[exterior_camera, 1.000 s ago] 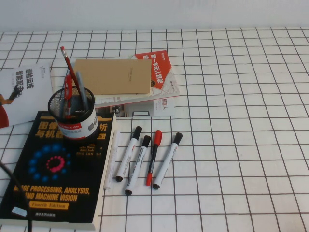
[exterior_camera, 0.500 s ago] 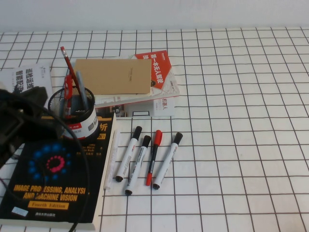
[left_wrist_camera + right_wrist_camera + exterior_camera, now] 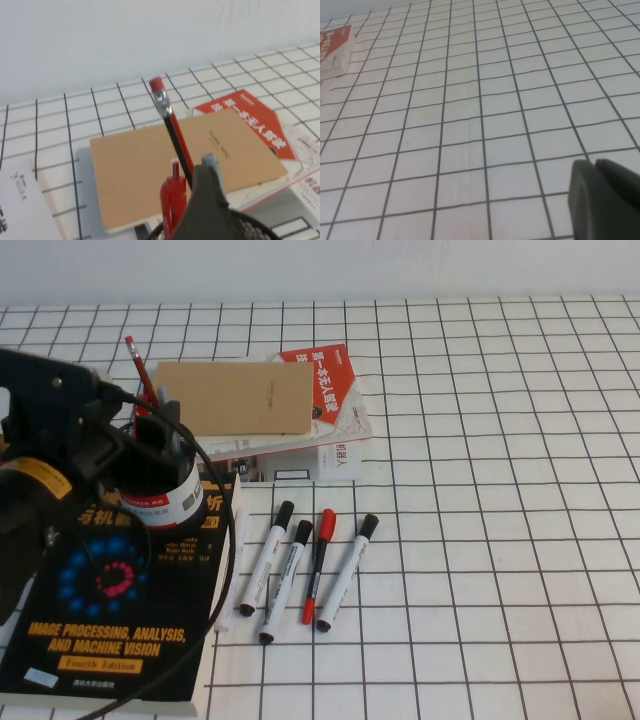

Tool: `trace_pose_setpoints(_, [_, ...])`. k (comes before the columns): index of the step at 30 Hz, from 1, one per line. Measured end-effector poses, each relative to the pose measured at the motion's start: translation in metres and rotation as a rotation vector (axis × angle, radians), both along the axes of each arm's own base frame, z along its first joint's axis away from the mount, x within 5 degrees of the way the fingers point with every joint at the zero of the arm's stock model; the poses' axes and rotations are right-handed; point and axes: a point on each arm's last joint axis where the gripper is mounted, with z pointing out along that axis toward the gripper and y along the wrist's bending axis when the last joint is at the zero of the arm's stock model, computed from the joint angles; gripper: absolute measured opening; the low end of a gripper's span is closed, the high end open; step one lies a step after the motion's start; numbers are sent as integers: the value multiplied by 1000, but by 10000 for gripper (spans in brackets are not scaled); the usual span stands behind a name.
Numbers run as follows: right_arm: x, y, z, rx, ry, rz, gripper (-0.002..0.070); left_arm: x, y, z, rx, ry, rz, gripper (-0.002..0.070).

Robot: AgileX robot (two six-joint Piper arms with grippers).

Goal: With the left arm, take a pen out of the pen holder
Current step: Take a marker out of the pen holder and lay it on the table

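Poising the left gripper right over the holder on the book, open or closed impossible to tell, with pencil and red pen rising near-upright just beside it, and the closed right gripper hanging over the surface, well apart.

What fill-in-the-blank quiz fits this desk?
The left gripper hovers over the ___. The right gripper hangs over the gridded ___. The pencil's eraser is ___. Of four markers, ___ have black caps.
Missing words: holder; table; red; three.
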Motion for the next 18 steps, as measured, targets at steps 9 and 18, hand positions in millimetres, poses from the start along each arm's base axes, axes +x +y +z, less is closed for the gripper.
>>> trace_pose_setpoints(9, [0, 0, 0, 0, 0, 0, -17, 10, -3, 11, -93, -194, 9, 448])
trace_pose_setpoints(18, [0, 0, 0, 0, 0, 0, -17, 33, -6, 1, -144, -196, 56, 449])
